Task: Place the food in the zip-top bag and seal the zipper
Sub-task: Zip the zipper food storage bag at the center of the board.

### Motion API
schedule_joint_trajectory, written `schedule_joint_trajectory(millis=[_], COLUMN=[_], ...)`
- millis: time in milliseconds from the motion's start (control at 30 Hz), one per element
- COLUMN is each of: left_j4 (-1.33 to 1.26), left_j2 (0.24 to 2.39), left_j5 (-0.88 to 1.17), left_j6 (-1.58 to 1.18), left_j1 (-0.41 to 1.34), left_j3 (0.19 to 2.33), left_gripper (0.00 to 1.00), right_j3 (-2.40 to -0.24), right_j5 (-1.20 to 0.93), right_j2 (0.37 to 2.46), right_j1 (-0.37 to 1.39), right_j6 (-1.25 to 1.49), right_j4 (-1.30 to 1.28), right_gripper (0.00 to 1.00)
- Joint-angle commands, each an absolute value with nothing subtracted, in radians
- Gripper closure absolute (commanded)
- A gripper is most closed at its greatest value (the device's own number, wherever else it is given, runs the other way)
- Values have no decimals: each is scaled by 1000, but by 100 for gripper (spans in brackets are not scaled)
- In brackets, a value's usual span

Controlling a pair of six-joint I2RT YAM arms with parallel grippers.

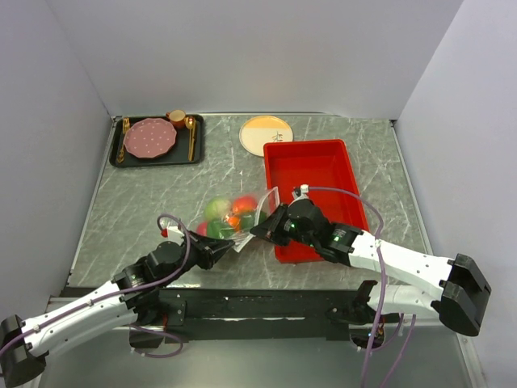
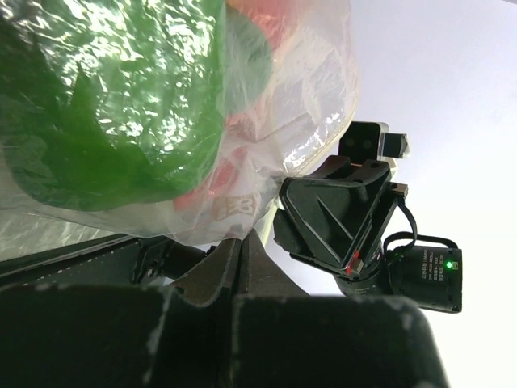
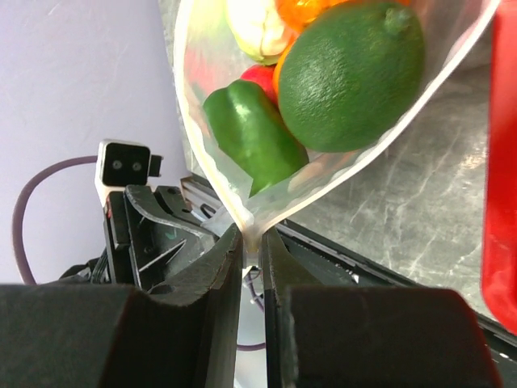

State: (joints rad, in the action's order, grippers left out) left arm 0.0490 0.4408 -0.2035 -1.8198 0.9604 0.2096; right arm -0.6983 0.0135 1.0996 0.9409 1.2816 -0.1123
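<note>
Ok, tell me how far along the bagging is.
Done: the food looks to be inside the zip-top bag. In hand: the left fingers and the right fingers each pinch an edge of the bag. Left: sealing the zipper; these views do not show it closed.

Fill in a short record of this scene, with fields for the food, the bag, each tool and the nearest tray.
food: lime, green pepper and red and orange pieces, all inside the bag
zip-top bag: clear, held between the two tools
left tool: shut on the bag's edge
right tool: shut on the bag's edge
red tray: on the table, just right of the bag
seal state: cannot tell
</note>
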Motion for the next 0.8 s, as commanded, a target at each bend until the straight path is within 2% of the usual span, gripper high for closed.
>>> schedule_joint_trajectory(millis=[0,167,267,333,467,500,567,767], left_j4=[146,88,39,9,-55,-78,-87,-115], left_j2=[419,466,517,564,606,609,607,621], left_j5=[-279,-267,-247,-242,-238,-241,-244,-235], left_j6=[-1812,-1799,-1781,-1773,-1773,-1778,-1775,-1775], left_j1=[951,953,951,951,951,951,953,951], left_j3=[206,210,222,235,235,233,229,230], left_gripper=[99,97,91,91,74,73,62,48], right_j3=[-670,-704,-715,-718,-718,-716,-713,-707], right_j5=[86,68,64,55,51,51,45,25], right_j2=[1057,1083,1091,1089,1080,1078,1077,1088], right_j1=[890,890,888,891,894,896,897,899], right_j6=[1250,1226,1218,1216,1218,1218,1218,1216], right_j4=[-155,-156,-150,-140,-132,-132,-132,-121], right_gripper=[94,95,95,95,95,95,95,95])
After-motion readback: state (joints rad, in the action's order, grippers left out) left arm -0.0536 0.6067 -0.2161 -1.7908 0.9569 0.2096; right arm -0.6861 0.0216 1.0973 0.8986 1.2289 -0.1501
